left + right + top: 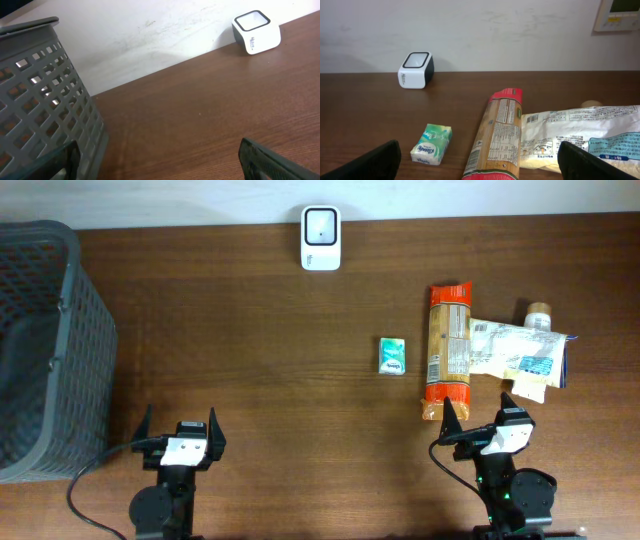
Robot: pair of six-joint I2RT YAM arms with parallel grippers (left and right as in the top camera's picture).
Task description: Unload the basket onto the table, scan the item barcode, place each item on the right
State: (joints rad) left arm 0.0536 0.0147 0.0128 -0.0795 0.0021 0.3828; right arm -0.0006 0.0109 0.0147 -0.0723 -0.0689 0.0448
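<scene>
Held well above the table at the bottom edge of the overhead view, the left tool [178,428] and the right tool [478,412] both stand with their fingers spread wide and nothing between them. Neither touches any item.

At the top centre of that view, the white barcode scanner [321,238] sits on the far edge of the brown surface [250,330], its dark window facing up. It shows in the upper right of the left wrist view [256,32] and left of centre in the right wrist view [416,70].

The items lie in the right half of the overhead view, well apart from the scanner. A small green tissue pack [392,356] [432,145] lies flat on its own, just left of a long pasta packet [449,350] [497,135] with red ends. The packet's lower end comes near the right tool. Its printed panel faces up, too small to read. A white and blue bag [520,352] [580,132] touches the packet's right side. A small tan-topped thing [538,315] peeks out at the bag's upper edge, mostly hidden.

A grey lattice basket [60,350] [45,100] fills the left edge, near the left tool.
</scene>
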